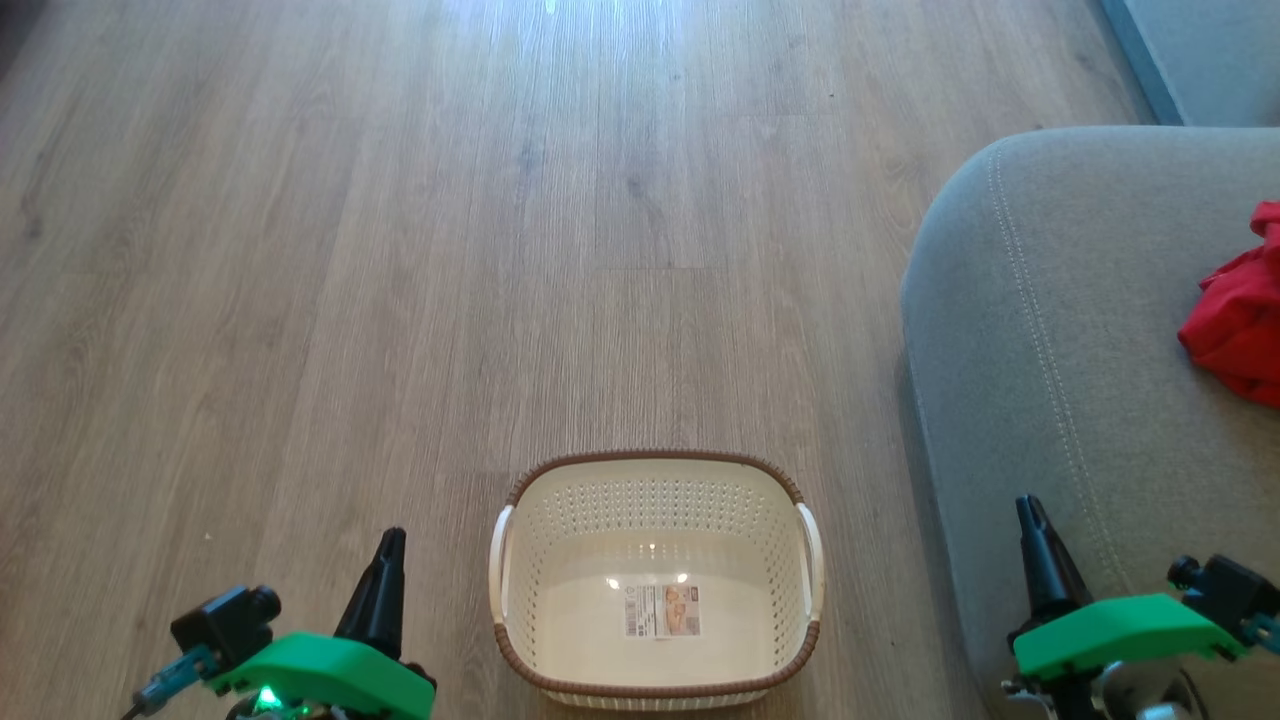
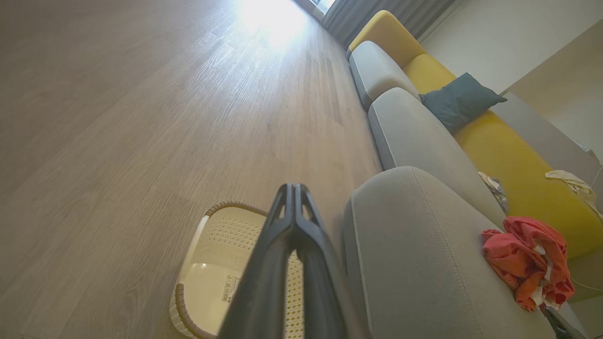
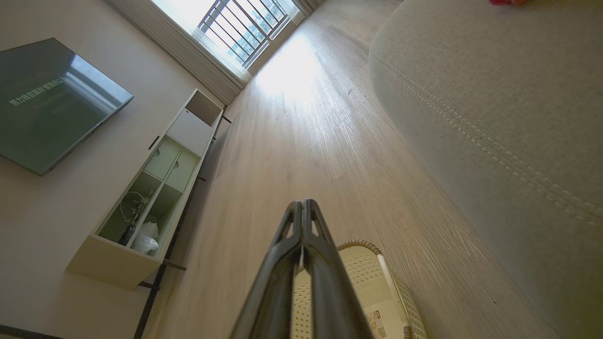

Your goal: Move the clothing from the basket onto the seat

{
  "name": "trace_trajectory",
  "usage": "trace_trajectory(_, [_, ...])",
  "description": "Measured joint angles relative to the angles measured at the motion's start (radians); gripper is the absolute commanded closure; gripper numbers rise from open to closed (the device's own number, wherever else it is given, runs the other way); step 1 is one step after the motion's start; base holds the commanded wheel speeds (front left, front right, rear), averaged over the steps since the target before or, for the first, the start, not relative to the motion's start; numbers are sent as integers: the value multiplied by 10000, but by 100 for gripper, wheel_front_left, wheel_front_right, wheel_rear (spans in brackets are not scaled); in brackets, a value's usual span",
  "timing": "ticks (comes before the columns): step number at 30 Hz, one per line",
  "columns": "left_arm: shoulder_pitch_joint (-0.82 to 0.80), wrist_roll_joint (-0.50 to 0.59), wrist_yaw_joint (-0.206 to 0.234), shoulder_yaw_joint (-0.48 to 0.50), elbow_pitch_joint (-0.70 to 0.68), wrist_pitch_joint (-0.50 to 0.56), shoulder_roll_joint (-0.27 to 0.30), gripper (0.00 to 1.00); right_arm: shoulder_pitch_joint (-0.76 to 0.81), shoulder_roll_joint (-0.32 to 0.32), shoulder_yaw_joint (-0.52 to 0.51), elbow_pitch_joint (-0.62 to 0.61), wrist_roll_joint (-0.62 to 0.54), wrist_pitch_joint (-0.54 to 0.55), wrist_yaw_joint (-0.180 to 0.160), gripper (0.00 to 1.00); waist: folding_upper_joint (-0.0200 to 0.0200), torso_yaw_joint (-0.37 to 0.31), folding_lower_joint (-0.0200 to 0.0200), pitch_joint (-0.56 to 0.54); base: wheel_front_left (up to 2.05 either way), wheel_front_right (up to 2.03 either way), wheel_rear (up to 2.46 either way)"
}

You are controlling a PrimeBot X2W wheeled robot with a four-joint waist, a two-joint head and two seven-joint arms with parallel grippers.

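Seeing the basket (image 1: 655,500) empty and the clothing (image 1: 1240,320) heaped on the seat (image 1: 1050,350) to its right, I judge the move done and park the left gripper (image 1: 390,545) and right gripper (image 1: 1032,515), jaws closed tight and holding nothing, either side of it, clear of its rim.

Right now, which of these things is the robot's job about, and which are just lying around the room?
Part of the job:
- basket, empty, standing on the floor
- grey seat
- red clothing, already lying on that seat

Just lying about:
- dark cushion on the yellow sofa
- pale cloth on the sofa's back
- television
- shelf unit
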Motion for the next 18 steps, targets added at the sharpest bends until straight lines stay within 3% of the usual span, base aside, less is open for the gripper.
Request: trace_trajectory(18, [-207,-1967,-130,339,40,493,13,100,-167,125,-311,-21,1601,506,0,100,0,-105,0,31,0,0,0])
